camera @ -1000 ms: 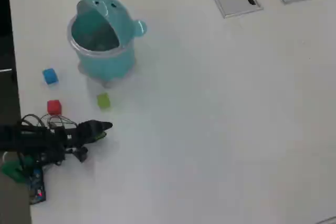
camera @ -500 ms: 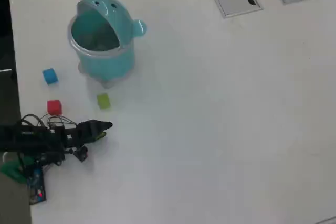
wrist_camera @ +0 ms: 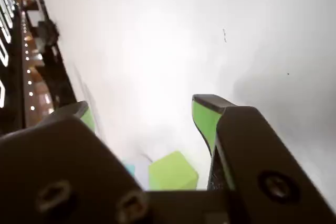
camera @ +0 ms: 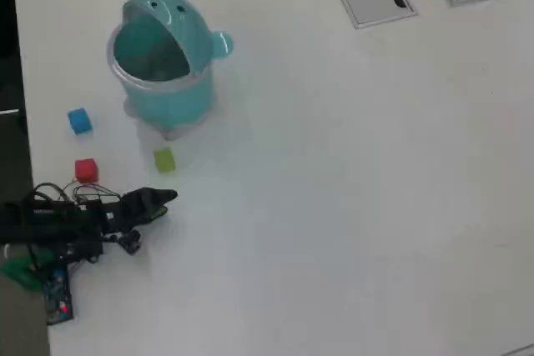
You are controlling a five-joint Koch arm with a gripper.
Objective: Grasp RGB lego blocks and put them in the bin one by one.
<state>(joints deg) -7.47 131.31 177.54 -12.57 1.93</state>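
In the wrist view the gripper [wrist_camera: 152, 111] stands half open and empty, the yellow-green block [wrist_camera: 172, 171] ahead between its jaws. In the overhead view it has crept slightly nearer that block [camera: 164, 160], just below the bin [camera: 167, 93]; no grasp yet.

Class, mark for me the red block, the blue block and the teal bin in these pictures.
red block [camera: 86, 170], overhead view, on its top face.
blue block [camera: 79, 120], overhead view, on its top face.
teal bin [camera: 179, 99], overhead view, on its outer side wall.
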